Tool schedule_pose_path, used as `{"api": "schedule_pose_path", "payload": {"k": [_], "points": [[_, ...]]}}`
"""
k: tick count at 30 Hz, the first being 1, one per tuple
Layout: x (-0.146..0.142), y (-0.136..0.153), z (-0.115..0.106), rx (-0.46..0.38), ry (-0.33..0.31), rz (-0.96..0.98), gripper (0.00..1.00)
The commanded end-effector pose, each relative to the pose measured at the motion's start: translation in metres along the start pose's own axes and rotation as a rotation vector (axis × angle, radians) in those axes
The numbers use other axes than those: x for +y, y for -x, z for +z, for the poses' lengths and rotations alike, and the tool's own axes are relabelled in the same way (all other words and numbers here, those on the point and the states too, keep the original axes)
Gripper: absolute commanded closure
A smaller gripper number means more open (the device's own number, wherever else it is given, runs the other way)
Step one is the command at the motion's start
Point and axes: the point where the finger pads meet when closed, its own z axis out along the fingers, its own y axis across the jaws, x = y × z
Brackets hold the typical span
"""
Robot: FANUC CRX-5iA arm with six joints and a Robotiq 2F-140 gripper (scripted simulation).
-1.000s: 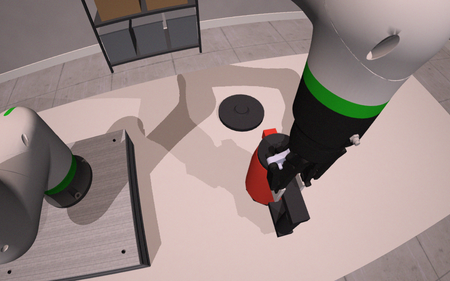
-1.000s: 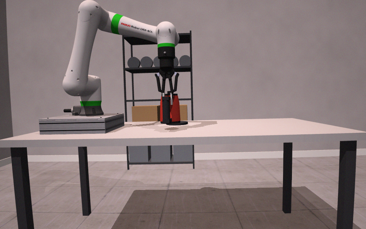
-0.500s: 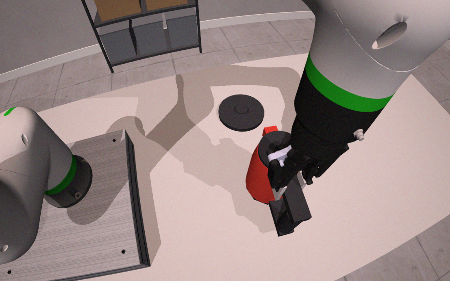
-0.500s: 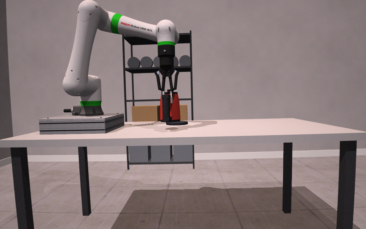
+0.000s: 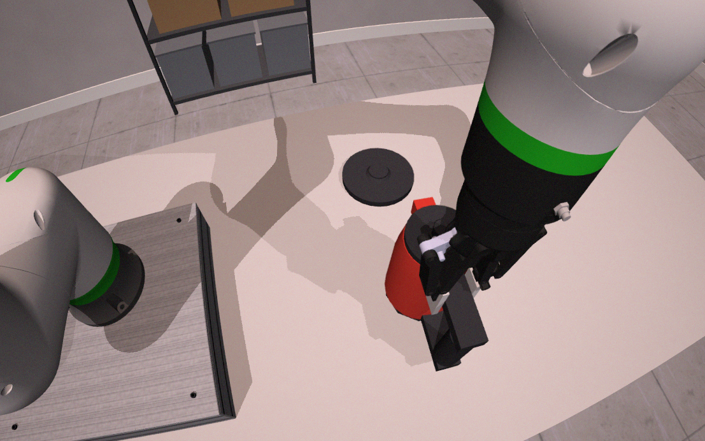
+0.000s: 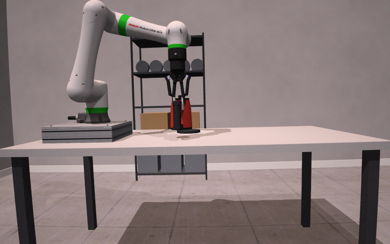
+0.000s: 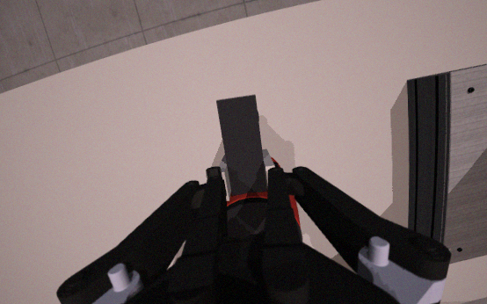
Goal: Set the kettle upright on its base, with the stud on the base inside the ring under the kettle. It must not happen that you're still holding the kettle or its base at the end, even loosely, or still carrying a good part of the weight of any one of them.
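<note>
The red kettle (image 5: 407, 268) with a black lid and a black handle (image 5: 453, 326) hangs upright in my gripper (image 5: 445, 257), which is shut on the top of the handle. In the side view the kettle (image 6: 181, 113) is lifted off the table, with its shadow below it. The round black base (image 5: 377, 176) with its centre stud lies flat on the table beyond the kettle; in the side view the base (image 6: 188, 130) shows just below and behind the kettle. In the wrist view my fingers clamp the dark handle (image 7: 240, 141), with a red sliver of the body between them.
The arm's grey mounting plate (image 5: 141, 329) sits on the table's left side. A black shelf rack (image 5: 228, 43) with boxes and bins stands behind the table. The table's edges are near in the wrist view.
</note>
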Motion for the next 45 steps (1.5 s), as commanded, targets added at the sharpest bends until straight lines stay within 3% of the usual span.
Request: {"api": "schedule_pose_path", "payload": {"k": [1,45], "points": [[-0.0002,0.0,-0.0002,0.0,0.0,0.0,1.0],[-0.0002,0.0095,-0.0002,0.0,0.0,0.0,1.0]]}}
